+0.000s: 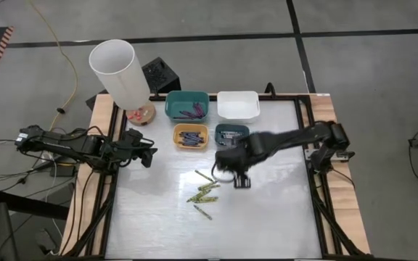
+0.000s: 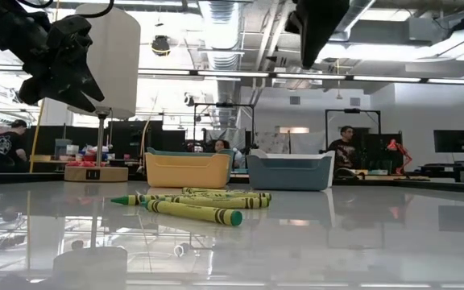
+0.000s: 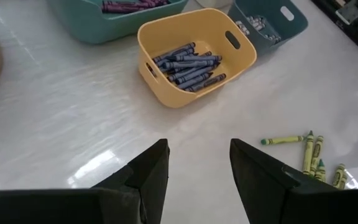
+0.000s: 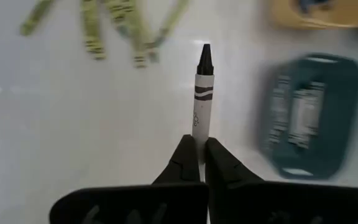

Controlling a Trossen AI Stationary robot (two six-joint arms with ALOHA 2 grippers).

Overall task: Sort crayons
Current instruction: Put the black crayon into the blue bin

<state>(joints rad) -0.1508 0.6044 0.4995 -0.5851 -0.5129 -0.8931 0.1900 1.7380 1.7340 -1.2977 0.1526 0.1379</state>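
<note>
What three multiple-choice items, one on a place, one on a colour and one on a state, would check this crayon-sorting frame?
1. Where do the loose yellow-green crayons lie?
A. In the white bin
B. On the bare table, in front of the bins
C. Inside the tall white cylinder

2. What colour are the crayons in the yellow bin?
A. Blue
B. Red
C. Orange

3. What is the right gripper doing?
A. Standing open and empty
B. Shut on a grey crayon
C. Gripping a bin's rim

Answers:
1 B: the high view shows them scattered on the tabletop, outside every bin.
2 A: the left wrist view looks into that bin at a pile of blue crayons.
3 B: the right wrist view shows the fingers pinched on the grey crayon, its dark tip pointing away.
</note>
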